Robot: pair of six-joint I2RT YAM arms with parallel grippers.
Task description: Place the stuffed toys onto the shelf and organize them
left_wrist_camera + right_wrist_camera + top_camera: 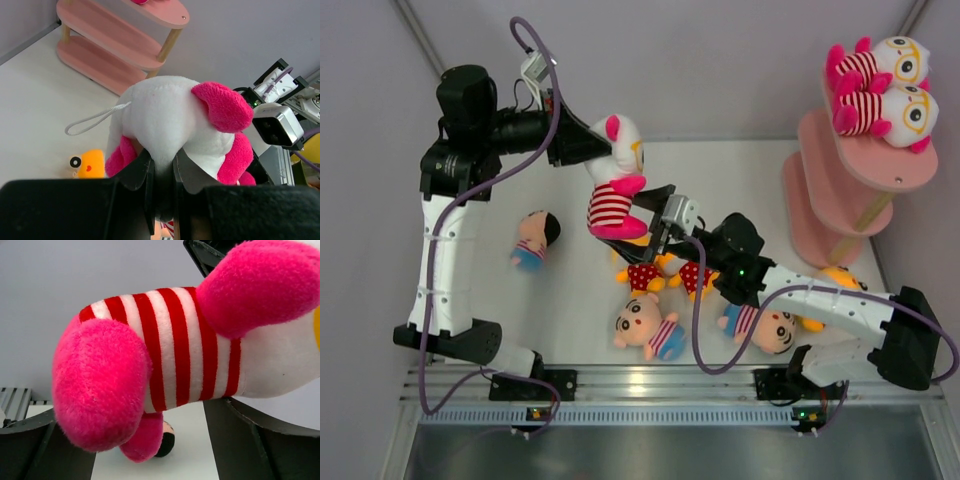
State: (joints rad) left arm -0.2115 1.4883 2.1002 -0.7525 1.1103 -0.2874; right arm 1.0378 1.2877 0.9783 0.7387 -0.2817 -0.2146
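My left gripper [588, 145] is shut on the head of a white-pink striped stuffed toy [613, 185] and holds it in the air above the table; in the left wrist view the jaws [164, 167] pinch the white plush [170, 115]. My right gripper [648, 220] is open, its jaws wide on either side of the toy's striped body [170, 360] without pinching it. The pink shelf [840, 190] stands at the right, with two striped toys [880, 85] on its top tier. The shelf also shows in the left wrist view [115, 45].
On the table lie black-haired boys in blue [535, 240] [648, 330] [765, 328], two orange-yellow polka-dot toys [642, 275] [695, 275], and an orange one [830, 280] partly hidden by the right arm. Grey walls close the back and sides.
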